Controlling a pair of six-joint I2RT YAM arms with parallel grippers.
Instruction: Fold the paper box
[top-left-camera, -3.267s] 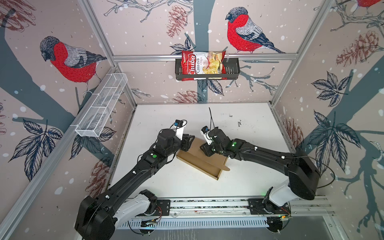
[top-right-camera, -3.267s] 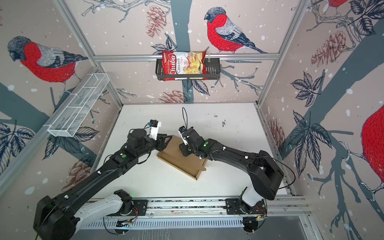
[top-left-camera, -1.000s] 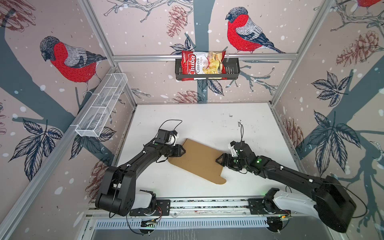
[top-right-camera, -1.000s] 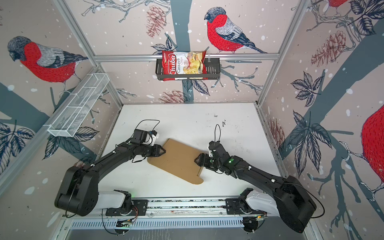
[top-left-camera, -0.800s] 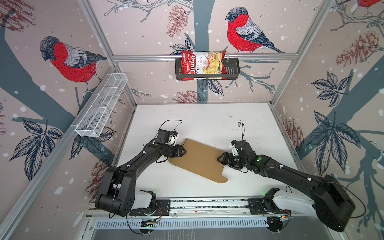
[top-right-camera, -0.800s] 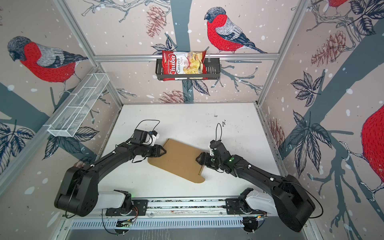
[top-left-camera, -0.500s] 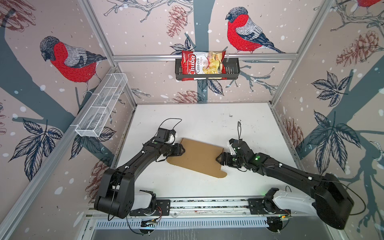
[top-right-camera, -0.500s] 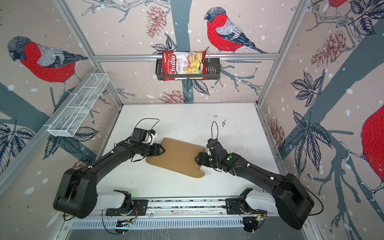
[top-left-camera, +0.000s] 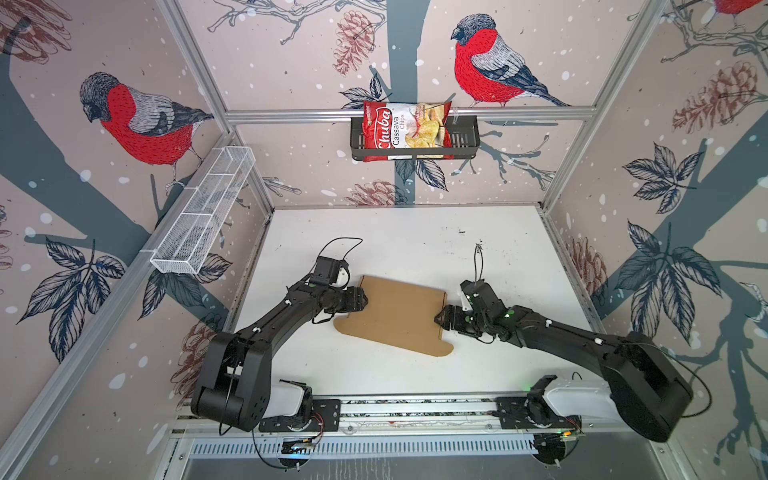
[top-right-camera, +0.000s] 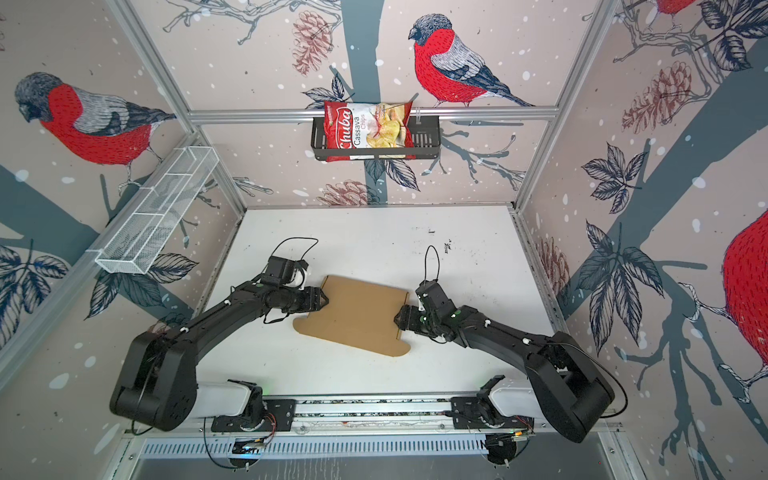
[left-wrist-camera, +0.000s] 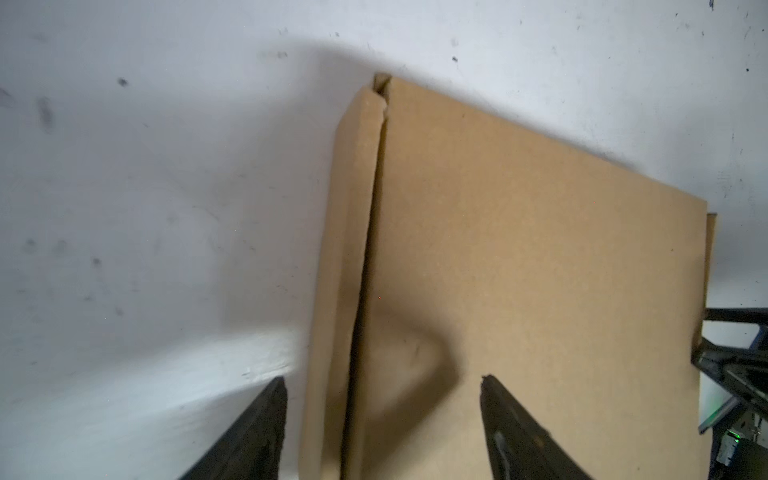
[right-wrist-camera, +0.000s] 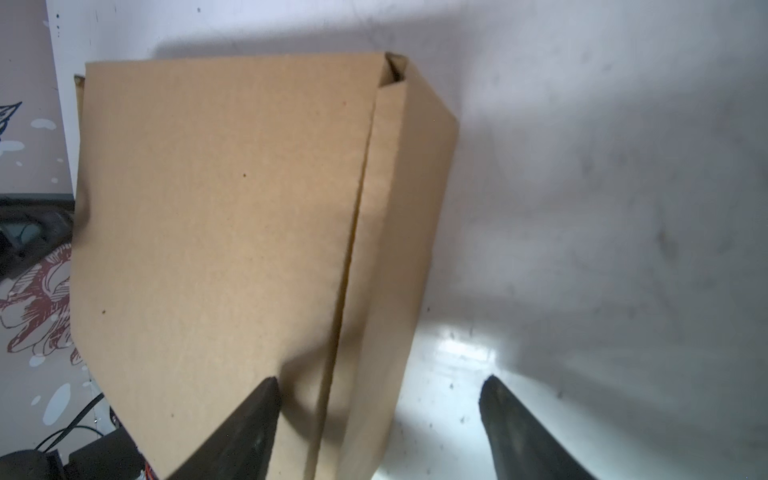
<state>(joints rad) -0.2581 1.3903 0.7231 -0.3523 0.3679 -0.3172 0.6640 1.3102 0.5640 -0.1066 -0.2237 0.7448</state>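
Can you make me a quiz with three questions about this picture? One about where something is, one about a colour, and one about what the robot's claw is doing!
1. Where is the chips bag?
A down on the white table; B in the black basket; C held by an arm.
2. What colour is the paper box?
A brown; B red; C blue.
3. How is the left gripper?
A shut on the chips bag; B open; C shut on nothing.

Answers:
1 B, the bag sits in the basket up on the back wall.
2 A, it is plain brown cardboard lying on the white table.
3 B, the left wrist view shows its jaws wide apart at the box's edge.
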